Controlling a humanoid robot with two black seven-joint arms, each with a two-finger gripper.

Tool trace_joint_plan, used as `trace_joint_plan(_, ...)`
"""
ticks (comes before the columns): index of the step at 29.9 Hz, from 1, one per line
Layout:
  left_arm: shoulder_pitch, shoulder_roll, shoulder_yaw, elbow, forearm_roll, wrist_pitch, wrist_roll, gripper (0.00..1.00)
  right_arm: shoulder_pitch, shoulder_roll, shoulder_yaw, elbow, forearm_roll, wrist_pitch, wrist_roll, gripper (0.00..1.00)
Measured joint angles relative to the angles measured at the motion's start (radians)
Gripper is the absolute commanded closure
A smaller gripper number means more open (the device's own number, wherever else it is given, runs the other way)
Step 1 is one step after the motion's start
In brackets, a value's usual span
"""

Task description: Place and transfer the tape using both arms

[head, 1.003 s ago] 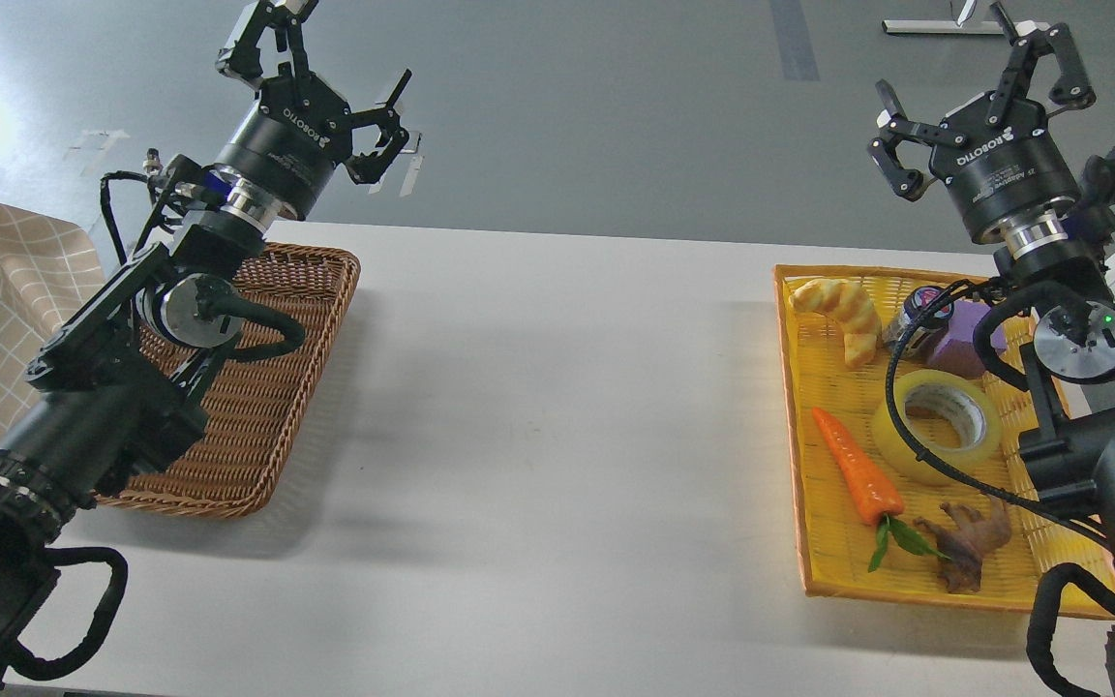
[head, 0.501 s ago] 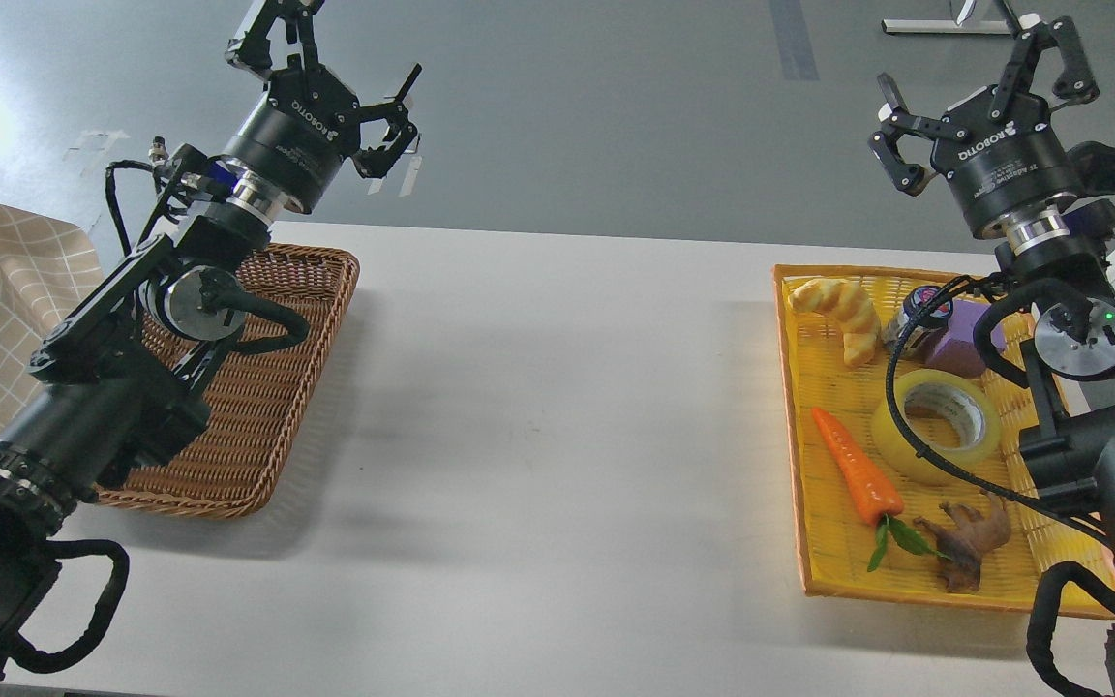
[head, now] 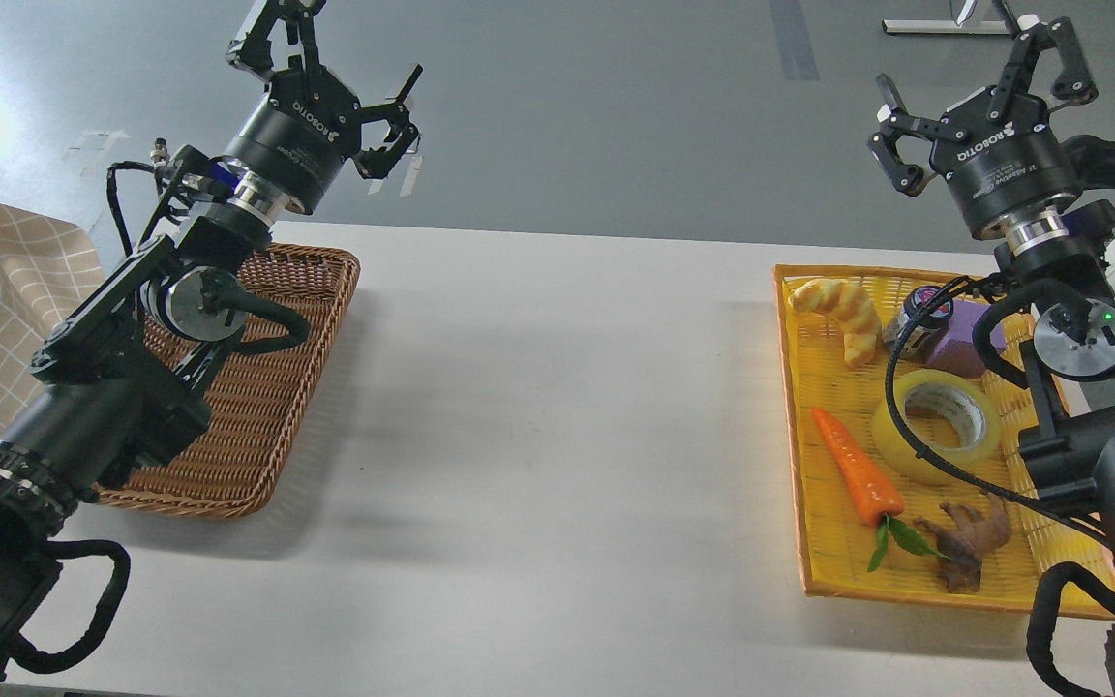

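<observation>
Fingers on both your grippers are spread wide and hold nothing. Your left gripper (head: pixel 330 73) hangs high above the far end of the brown wicker basket (head: pixel 320 290), touching nothing; your right gripper (head: pixel 979 92) is raised beyond the far edge of the yellow tray (head: pixel 795 387), also free of any contact.

You'll find the tape (head: pixel 937 424) lying flat in the middle of that tray, on the right side of the white table (head: pixel 538 407). Around it: an orange carrot (head: pixel 853 467) just beside its left, a purple block (head: pixel 954 339) and a small dark-lidded jar (head: pixel 916 319) behind it, a bread roll (head: pixel 843 315) at the far left corner, and a brown ginger root (head: pixel 969 542) nearer you. A black cable (head: pixel 896 407) of your right arm crosses in front of the roll's left part.

The roll's core hole faces upward, so its axis stands roughly upright.
</observation>
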Motion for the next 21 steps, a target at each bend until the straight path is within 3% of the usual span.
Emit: trace_joint_plan(21,0.000,-0.002,-0.002,0.000,0.001,0.000,-0.001,0.02,0.003,-0.002,-0.002,0.001,0.000,0.000,0.000,0.00)
